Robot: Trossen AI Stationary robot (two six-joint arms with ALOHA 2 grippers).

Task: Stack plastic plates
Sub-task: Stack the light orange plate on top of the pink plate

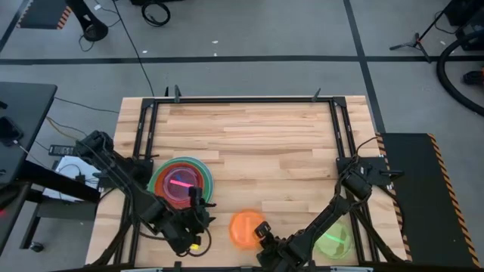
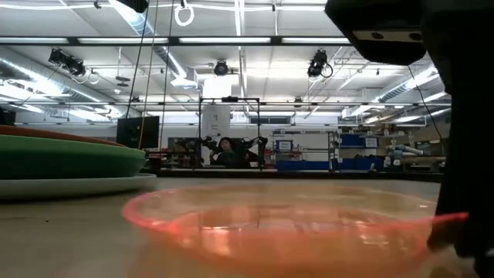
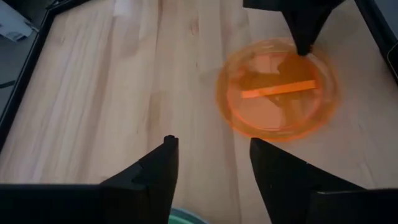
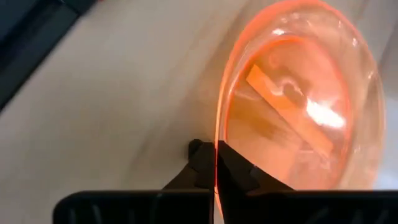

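Observation:
A small translucent orange plate lies near the table's near edge, about at its middle. My right gripper is at the plate's right side and is shut on its rim. A stack of larger plates stands at the left, green ones at the bottom and a pink one on top. My left gripper hovers open at the stack's near right edge, facing the orange plate. A lime plate lies under my right arm. My right gripper pinches the orange plate's rim between its two fingers, at the plate's near right edge. The fingers come from the table's near right side, slanting down. In the low view the plate's bottom seems to rest on the table.
Black frame rails run along the table's left, far and right sides. The far half of the wooden table top is free room. My right arm crosses above the lime plate near the near right corner.

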